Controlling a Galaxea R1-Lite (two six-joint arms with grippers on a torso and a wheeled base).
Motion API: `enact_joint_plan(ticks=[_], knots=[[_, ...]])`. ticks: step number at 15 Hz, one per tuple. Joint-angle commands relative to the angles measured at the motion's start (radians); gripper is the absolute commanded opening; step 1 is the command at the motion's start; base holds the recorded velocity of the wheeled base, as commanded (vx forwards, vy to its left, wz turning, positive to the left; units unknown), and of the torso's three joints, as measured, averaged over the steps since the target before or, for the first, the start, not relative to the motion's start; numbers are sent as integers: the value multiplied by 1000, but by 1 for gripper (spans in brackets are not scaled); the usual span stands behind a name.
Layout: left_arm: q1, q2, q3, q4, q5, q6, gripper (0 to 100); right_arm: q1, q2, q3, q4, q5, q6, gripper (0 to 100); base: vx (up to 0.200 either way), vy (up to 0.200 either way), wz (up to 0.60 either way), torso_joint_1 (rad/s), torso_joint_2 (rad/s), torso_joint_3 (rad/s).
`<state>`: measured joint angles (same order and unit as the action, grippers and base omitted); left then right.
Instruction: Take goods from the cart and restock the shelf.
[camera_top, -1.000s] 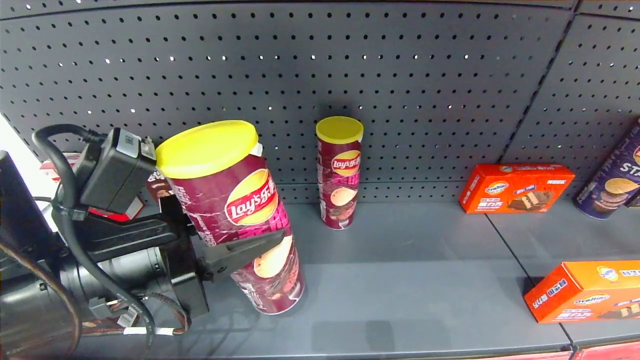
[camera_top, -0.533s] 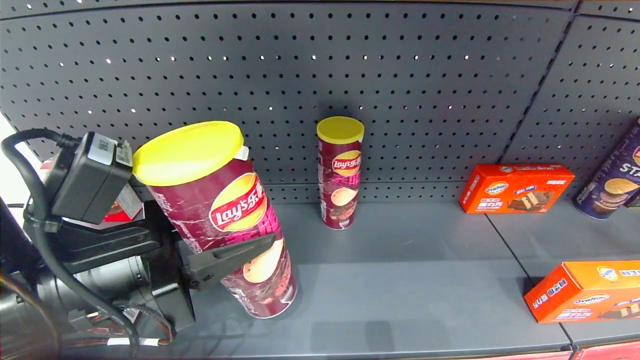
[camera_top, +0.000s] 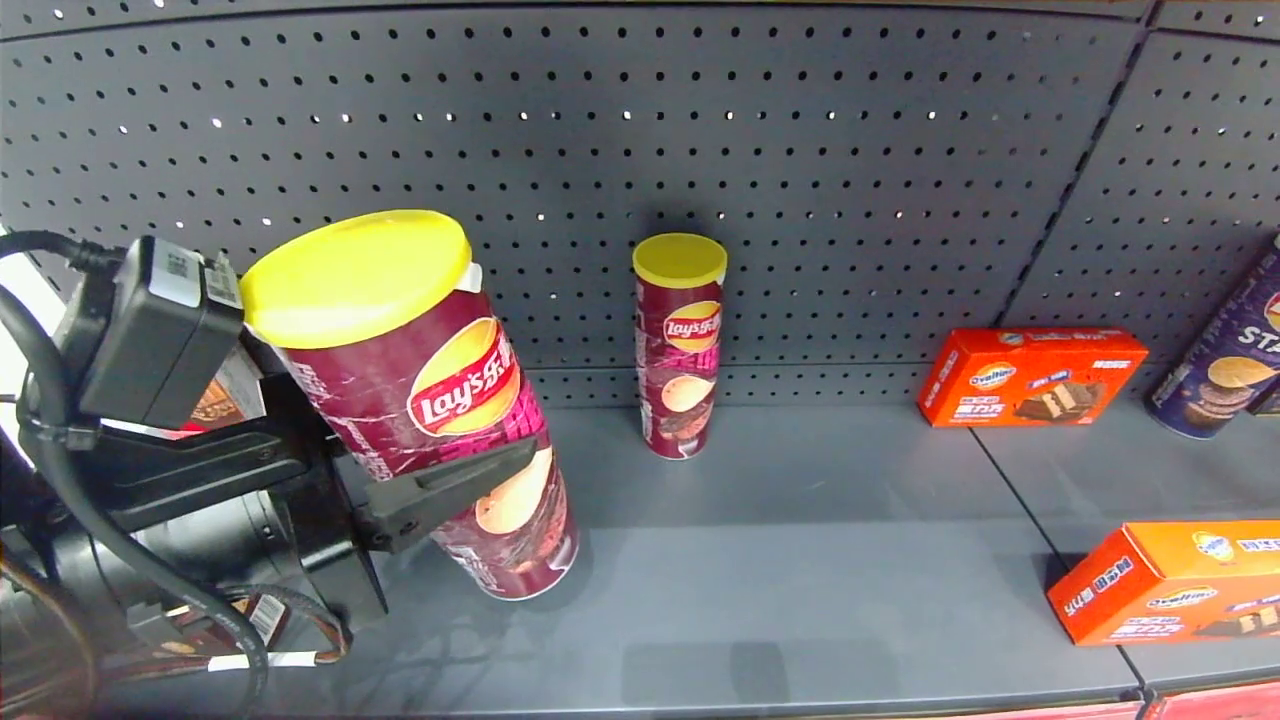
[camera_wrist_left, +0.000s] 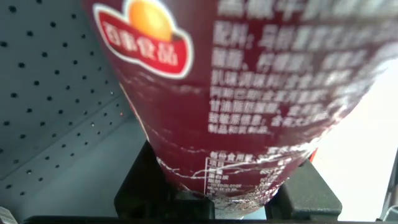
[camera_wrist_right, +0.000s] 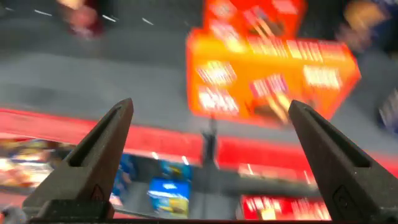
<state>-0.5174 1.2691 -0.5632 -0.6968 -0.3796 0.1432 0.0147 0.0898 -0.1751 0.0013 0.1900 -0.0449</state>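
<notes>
One grey shelf (camera_top: 800, 600) spans the lower frame, with a pegboard (camera_top: 640, 130) behind it. Left of centre, the left gripper (camera_top: 455, 450) is clamped across the nearer can (camera_top: 420, 380). This can is tilted, its yellow lid shut and contents hidden. One orange box (camera_top: 1170, 580) lies lower right, another orange box (camera_top: 1030, 375) mid right. The farther can (camera_top: 680, 350) stands upright at centre, lid on. The right gripper (camera_wrist_right: 210, 106) has its fingers spread wide.

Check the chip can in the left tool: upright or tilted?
Tilted. The held can leans, its yellow lid left of its base, unlike the upright can behind. The left tool grips its middle.
</notes>
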Motion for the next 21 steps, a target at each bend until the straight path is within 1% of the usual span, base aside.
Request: enact_joint_plan(ticks=[1, 2, 3, 4, 5, 6, 7, 8, 10, 12, 14, 15, 17, 20, 21], knots=[[4, 7, 5, 0, 2, -1, 0, 73, 255, -121, -26, 151, -47, 100, 0, 0, 0, 0, 0, 0], [5, 6, 14, 0, 8, -1, 0, 88, 281, -124, -30, 160, -49, 100, 0, 0, 0, 0, 0, 0], [5, 7, 16, 0, 10, -4, 0, 125, 320, -132, -44, 181, -49, 100, 0, 0, 0, 0, 0, 0], [8, 7, 25, 0, 8, -7, 0, 192, 375, -144, -83, 215, -52, 100, 0, 0, 0, 0, 0, 0], [14, 6, 31, 0, 2, -11, 0, 237, 416, -165, -104, 220, -61, 100, 0, 0, 0, 0, 0, 0], [14, 6, 31, 0, 2, -11, 0, 237, 416, -165, -104, 220, -61, 100, 0, 0, 0, 0, 0, 0], [16, 3, 39, -1, -2, -24, 0, 297, 485, -205, -112, 213, -82, 100, 0, 0, 0, 0, 0, 0], [20, 1, 45, -3, -19, -42, 0, 323, 553, -251, -113, 213, -89, 100, 0, 0, 0, 0, 0, 0], [34, -1, 63, -4, -33, -48, 0, 340, 677, -328, -115, 218, -107, 100, 0, 0, 0, 0, 0, 0], [34, -1, 69, -6, -33, -48, 0, 370, 740, -359, -116, 213, -132, 100, 0, 0, 0, 0, 0, 0], [40, -1, 65, -7, -35, -51, 0, 407, 880, -388, -187, 217, -138, 100, 0, 0, 0, 0, 0, 0], [40, -1, 66, -6, -42, -53, 0, 419, 936, -388, -254, 218, -133, 100, 0, 0, 0, 0, 0, 0], [40, -2, 69, -6, -47, -53, 0, 419, 1010, -411, -299, 218, -132, 100, 0, 0, 0, 0, 0, 0], [40, -2, 69, -6, -48, -76, 0, 423, 1096, -488, -302, 213, -133, 100, 0, 0, 0, 0, 0, 0], [40, -2, 68, -6, -48, -76, 0, 421, 1124, -503, -311, 213, -133, 100, 0, 0, 0, 0, 0, 0]])
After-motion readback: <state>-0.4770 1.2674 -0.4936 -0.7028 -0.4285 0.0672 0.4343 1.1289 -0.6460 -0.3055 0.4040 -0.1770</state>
